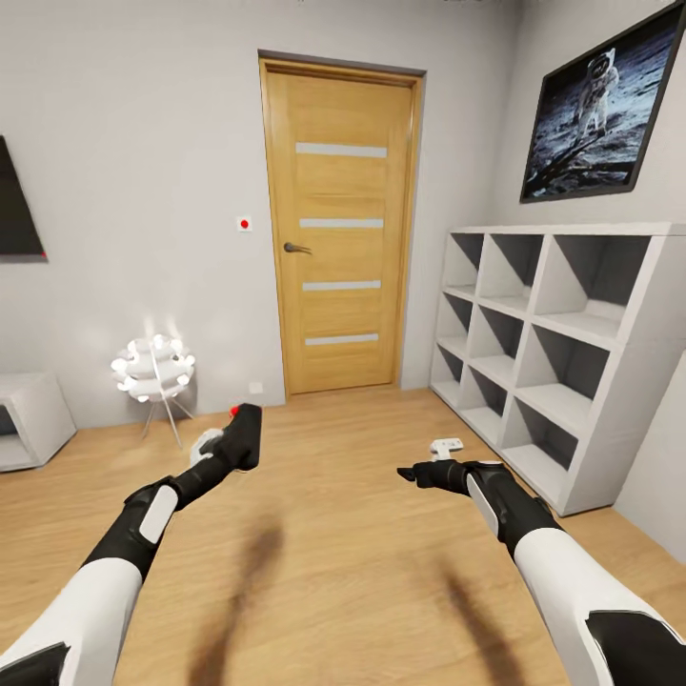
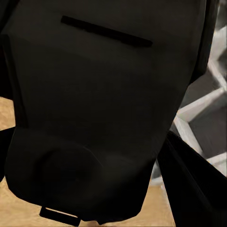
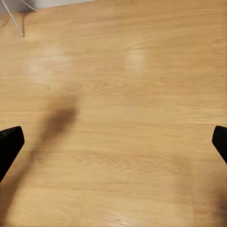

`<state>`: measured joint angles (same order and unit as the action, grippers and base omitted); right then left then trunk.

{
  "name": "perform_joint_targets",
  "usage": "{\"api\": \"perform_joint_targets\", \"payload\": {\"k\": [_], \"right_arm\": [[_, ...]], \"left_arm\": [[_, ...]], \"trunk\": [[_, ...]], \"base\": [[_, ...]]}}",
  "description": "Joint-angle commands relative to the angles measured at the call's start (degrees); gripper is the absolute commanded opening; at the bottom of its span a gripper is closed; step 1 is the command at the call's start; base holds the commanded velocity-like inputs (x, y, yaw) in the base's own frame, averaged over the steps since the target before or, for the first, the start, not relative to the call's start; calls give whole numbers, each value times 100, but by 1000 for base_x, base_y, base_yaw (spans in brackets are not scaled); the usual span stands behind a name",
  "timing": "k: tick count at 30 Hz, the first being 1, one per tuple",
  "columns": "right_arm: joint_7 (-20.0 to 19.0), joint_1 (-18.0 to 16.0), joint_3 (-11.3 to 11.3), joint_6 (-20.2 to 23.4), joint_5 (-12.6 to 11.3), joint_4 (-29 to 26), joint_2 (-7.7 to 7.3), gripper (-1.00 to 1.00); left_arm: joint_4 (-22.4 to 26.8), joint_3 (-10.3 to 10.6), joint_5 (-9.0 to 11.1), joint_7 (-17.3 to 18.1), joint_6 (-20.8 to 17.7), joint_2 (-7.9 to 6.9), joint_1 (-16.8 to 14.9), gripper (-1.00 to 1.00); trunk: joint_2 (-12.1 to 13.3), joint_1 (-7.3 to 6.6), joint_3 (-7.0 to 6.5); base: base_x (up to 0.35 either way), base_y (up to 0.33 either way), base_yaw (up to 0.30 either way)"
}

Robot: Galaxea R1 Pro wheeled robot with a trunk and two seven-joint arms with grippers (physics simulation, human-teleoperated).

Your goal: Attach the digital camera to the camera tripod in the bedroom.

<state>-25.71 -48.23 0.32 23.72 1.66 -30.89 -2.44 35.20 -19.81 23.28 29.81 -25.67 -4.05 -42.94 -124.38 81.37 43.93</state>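
Left pincer [image 1: 240,440] gripping digital camera [image 1: 244,433], right pincer [image 1: 416,473] spread wide over wood floor [image 1: 324,553]

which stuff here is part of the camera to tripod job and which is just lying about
Job:
- small black boxy digital camera with a red dot, held in the left gripper
- open right gripper, holding nothing

Lying about:
- white cube shelves
- wooden door
- glowing white floor lamp
- framed astronaut picture
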Motion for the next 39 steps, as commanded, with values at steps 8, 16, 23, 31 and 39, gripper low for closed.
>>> {"api": "perform_joint_targets", "payload": {"k": [8,16,23,31,39], "right_arm": [[-22,-2,3,27,40,-11,-2,100],[-22,-2,3,32,56,-12,-2,100],[-22,-2,3,30,62,-8,-2,100],[-22,-2,5,34,60,-11,-2,100],[-29,-2,3,39,55,-12,-2,100]], "left_arm": [[5,279,-408,2127,-258,-112,-4,-100],[54,852,-780,2841,-257,-107,-4,-100],[65,1087,-869,2918,-252,-98,-4,-100],[64,1125,-899,2900,-263,-89,-4,-100],[64,1120,-952,2874,-275,-73,-4,-100]], "trunk": [[320,-177,-138],[641,-353,-281],[921,-507,-407],[1242,-682,-550],[1563,-858,-694]], "base": [[0,0,0],[0,0,0],[0,0,0],[0,0,0],[0,0,0]]}}
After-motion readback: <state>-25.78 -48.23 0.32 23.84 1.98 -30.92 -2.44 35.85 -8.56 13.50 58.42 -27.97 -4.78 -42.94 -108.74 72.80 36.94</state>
